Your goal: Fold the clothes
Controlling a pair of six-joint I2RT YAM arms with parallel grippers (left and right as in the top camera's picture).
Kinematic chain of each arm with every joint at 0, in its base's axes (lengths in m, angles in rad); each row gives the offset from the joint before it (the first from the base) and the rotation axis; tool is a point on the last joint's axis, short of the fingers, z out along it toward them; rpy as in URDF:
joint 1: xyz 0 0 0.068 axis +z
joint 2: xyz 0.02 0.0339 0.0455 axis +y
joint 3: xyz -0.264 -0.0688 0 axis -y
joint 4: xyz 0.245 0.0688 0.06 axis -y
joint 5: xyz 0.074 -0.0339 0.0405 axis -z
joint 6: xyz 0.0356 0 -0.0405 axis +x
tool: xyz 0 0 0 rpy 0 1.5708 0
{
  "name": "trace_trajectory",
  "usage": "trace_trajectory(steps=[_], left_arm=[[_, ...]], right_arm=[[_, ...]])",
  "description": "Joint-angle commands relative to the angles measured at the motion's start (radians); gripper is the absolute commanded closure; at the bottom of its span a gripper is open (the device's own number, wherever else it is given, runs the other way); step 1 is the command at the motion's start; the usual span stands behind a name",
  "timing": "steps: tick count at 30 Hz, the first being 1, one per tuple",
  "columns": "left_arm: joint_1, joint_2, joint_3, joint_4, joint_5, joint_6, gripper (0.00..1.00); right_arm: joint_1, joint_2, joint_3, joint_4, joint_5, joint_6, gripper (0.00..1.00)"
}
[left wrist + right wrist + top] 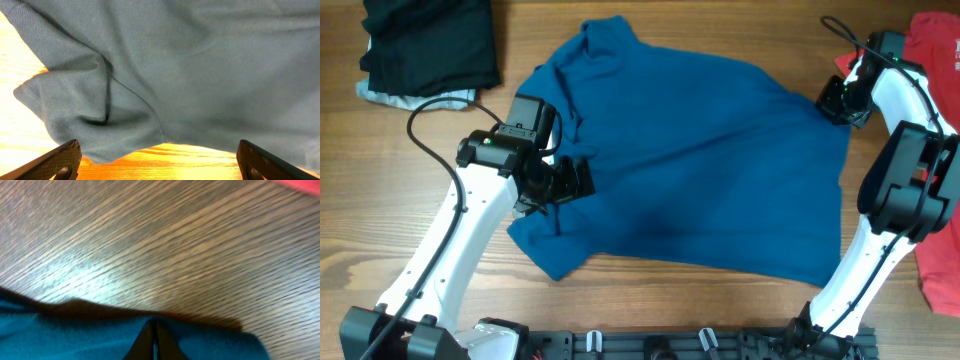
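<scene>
Over blue shirt [700, 170], left tool [570, 182] wide, right tool [835, 100] tight.

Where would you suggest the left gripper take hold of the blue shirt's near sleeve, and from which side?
Probably the sleeve's loose edge, from the table side: it lies flat, wood showing beside it, between the left gripper's open jaws.

Deep-blue shirt [700, 170] spread flat, centre; red shirt [932, 45] far right
</scene>
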Motion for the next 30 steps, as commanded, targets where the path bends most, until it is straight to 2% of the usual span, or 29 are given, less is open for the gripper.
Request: trace_trajectory(steps=[1, 5, 9, 14, 16, 18, 19, 20, 21, 22, 23, 30], left_arm=[[-0.004, 0.006, 0.0, -0.003, 0.009, 0.019, 0.0], [-0.004, 0.006, 0.0, -0.005, 0.009, 0.019, 0.0], [-0.004, 0.006, 0.0, -0.006, 0.009, 0.019, 0.0], [-0.004, 0.006, 0.0, 0.009, 0.009, 0.025, 0.01], [-0.007, 0.006, 0.0, 0.018, 0.009, 0.041, 0.13], [-0.027, 0.006, 0.0, 0.025, 0.002, 0.05, 0.4], [-0.049, 0.006, 0.0, 0.043, -0.034, 0.043, 0.5], [-0.054, 0.007, 0.0, 0.06, -0.068, 0.013, 0.55], [-0.054, 0.01, 0.0, 0.079, -0.097, -0.018, 0.67], [-0.05, 0.014, 0.0, 0.109, -0.117, -0.043, 0.87], [-0.035, 0.029, 0.0, 0.163, -0.116, -0.046, 0.96], [0.057, 0.222, 0.0, 0.256, -0.061, -0.033, 0.96]], right_arm=[[-0.079, 0.102, -0.027, -0.007, 0.191, 0.027, 0.96], [-0.147, 0.102, -0.003, -0.026, 0.225, 0.05, 0.96], [-0.192, 0.102, 0.126, -0.137, 0.219, 0.072, 0.96], [-0.198, 0.024, 0.281, -0.296, 0.057, 0.071, 0.96], [-0.195, -0.069, 0.282, -0.322, -0.006, 0.068, 0.96], [-0.185, -0.208, 0.282, -0.367, -0.15, 0.056, 0.96], [-0.169, -0.314, 0.282, -0.426, -0.289, -0.001, 0.96], [-0.151, -0.368, 0.282, -0.46, -0.346, -0.031, 0.96], [-0.135, -0.398, 0.282, -0.48, -0.365, -0.043, 0.96], [-0.099, -0.443, 0.281, -0.513, -0.372, -0.056, 0.96], [-0.036, -0.488, 0.281, -0.552, -0.367, -0.093, 0.96], [0.312, -0.531, 0.259, -0.628, -0.273, -0.082, 0.96]])
